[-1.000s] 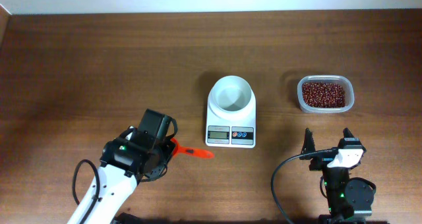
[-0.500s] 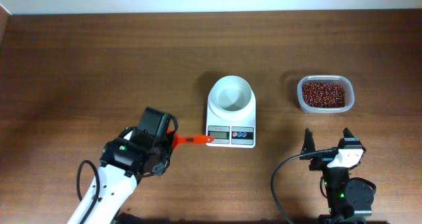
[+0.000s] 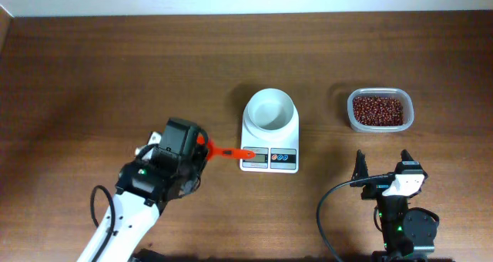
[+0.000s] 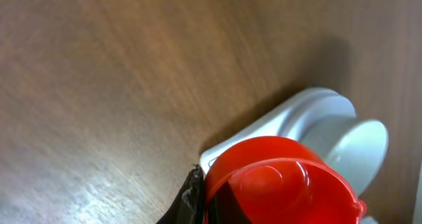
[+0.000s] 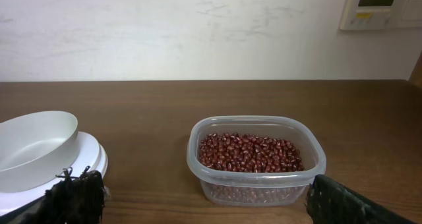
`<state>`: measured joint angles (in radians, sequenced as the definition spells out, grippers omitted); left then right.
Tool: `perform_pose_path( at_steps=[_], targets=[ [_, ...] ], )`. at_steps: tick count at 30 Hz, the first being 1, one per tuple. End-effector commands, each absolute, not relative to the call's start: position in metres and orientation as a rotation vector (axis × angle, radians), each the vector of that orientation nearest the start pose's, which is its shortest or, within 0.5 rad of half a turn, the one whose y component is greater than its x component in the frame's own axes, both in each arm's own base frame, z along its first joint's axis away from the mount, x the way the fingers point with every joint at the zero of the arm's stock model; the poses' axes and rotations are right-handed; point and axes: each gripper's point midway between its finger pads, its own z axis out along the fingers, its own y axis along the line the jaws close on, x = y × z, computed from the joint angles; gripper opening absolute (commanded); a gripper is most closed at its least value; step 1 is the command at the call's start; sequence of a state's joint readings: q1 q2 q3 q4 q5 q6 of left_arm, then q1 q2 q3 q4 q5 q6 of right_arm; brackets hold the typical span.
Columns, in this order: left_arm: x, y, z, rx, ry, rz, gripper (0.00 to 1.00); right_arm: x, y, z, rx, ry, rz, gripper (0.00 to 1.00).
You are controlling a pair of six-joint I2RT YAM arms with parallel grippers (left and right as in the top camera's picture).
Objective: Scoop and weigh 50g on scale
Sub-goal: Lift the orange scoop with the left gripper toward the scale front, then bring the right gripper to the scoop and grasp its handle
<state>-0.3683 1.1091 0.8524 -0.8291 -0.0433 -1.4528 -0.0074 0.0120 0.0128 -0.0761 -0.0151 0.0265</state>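
Black fingers of the right gripper [image 3: 382,160] sit nearest the robot, spread wide with nothing between them, parked on the near side of the table [image 3: 92,69] and taking no part for now. On the other side, the left gripper [image 3: 199,149] is clamped tight on the red scoop [image 3: 227,152], which pokes out rightward so its far end overlaps the near-left corner of the scale [image 3: 269,159], over the display edge. The left wrist view shows the scoop's red rounded body close up, and I cannot tell from it whether anything is inside; no beans are visible. Next out, the scale stands mid-table between the two arms, its display and buttons facing the robot, the reading too small to make out. On its platform is the white bowl [image 3: 269,110], which looks bare white inside in both the overhead and right wrist views. Furthest right, well apart from the scoop, the clear tub [image 3: 379,110] looks well filled with red beans. Judgement: early stage. The tool pickup is done, and nothing is weighed yet. What is left is to carry the scoop past the scale to the tub, dig out beans, tip them into the bowl, then repeat or trim until the display reads the target.
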Motion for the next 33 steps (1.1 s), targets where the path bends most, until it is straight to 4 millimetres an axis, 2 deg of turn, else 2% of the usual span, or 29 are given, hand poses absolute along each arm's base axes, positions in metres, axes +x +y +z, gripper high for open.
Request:
perform_pose_path(
  at_steps=[1, 3, 16, 20, 22, 24, 25, 27, 30, 31, 33],
  targets=[
    [0.275, -0.094, 0.171, -1.125, 2.386, -0.509, 0.00, 0.246, 0.000, 0.155, 0.023, 1.650, 0.024, 0.99],
    [0.271, -0.090, 0.176, -1.131, 2.397, -0.481, 0.00, 0.246, 0.000, 0.155, 0.023, 1.650, 0.024, 0.99],
    [0.256, -0.085, 0.152, -1.173, 2.504, -0.355, 0.00, 0.246, 0.000, 0.155, 0.023, 1.650, 0.024, 0.99],
    [0.256, -0.085, 0.150, -1.175, 2.509, -0.348, 0.00, 0.246, 0.000, 0.155, 0.023, 1.650, 0.024, 0.99],
    [0.256, -0.084, 0.150, -1.176, 2.509, -0.346, 0.00, 0.246, 0.007, 0.156, 0.025, 1.649, 0.086, 0.99],
    [0.258, -0.080, 0.151, -1.176, 2.490, -0.316, 0.00, 0.243, 0.032, 0.160, 0.117, 1.644, 0.398, 0.99],
    [0.258, -0.077, 0.151, -1.177, 2.478, -0.298, 0.00, 0.237, 0.056, 0.162, 0.141, 1.654, 0.639, 0.99],
    [0.259, -0.076, 0.151, -1.184, 2.473, -0.297, 0.00, 0.220, 0.093, 0.165, 0.099, 1.694, 0.960, 0.99],
    [0.259, -0.076, 0.151, -1.196, 2.467, -0.298, 0.00, 0.179, 0.136, 0.167, 0.073, 1.811, 1.442, 0.99],
    [0.259, -0.076, 0.151, -1.200, 2.466, -0.300, 0.00, 0.170, 0.143, 0.167, 0.037, 1.835, 1.512, 0.99],
    [0.258, -0.077, 0.151, -1.230, 2.458, -0.312, 0.00, 0.171, 0.143, 0.168, 0.054, 1.830, 1.514, 0.99]
  ],
)
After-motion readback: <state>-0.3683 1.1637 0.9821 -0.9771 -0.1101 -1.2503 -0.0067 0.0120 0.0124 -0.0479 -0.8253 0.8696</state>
